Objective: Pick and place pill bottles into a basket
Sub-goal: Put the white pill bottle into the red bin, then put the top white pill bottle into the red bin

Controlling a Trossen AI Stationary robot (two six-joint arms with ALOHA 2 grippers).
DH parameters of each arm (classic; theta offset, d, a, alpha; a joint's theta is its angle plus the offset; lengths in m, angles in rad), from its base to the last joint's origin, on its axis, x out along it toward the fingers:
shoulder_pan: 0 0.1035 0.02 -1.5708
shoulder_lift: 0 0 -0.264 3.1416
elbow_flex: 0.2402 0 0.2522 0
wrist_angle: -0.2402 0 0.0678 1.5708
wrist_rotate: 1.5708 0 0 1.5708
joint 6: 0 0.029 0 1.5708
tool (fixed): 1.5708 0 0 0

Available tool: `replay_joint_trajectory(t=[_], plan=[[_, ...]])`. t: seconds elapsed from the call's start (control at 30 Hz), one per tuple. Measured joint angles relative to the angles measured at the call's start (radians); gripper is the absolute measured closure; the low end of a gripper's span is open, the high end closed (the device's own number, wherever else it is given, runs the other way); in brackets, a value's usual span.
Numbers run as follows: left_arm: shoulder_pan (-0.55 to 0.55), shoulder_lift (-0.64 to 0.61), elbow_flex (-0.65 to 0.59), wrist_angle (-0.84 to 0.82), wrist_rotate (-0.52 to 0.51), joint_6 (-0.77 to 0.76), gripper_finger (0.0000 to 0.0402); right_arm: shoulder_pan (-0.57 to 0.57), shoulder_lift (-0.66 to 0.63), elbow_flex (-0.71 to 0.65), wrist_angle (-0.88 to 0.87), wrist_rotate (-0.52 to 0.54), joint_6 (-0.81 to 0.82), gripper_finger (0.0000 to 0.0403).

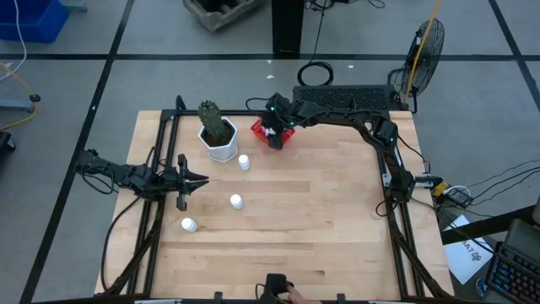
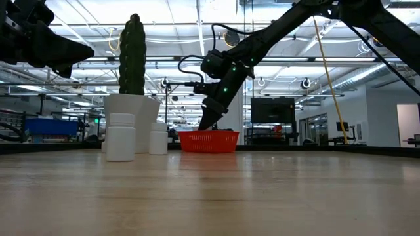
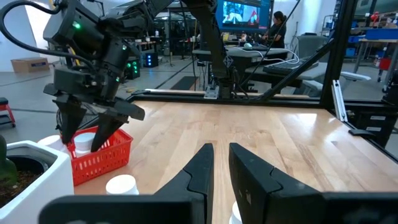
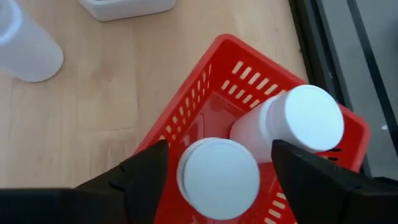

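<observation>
Nearest the front edge, three pill bottles (image 1: pixel 188 225) are left standing on the table (image 1: pixel 321 219), one of them close beside the cactus pot (image 1: pixel 222 145). At the left side the left gripper (image 1: pixel 192 180) is parked with fingers together and nothing held. Farthest back, the right gripper (image 4: pixel 214 165) is poised over the red basket (image 4: pixel 211 93), jaws spread apart on either side of an upright bottle (image 4: pixel 219 177), beside a second, tilted bottle (image 4: pixel 292 124). A straight vertical lift is advised, so neither bottle nor mesh wall is snagged.
</observation>
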Motion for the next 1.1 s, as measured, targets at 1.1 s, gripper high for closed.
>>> replay_joint_trajectory(t=[1.1], plan=[[0.0, 0.0, 0.0, 0.0, 0.0, 0.0, 0.0346, 0.289, -0.111, 0.0, 0.034, -0.16, 0.05, 0.0132]])
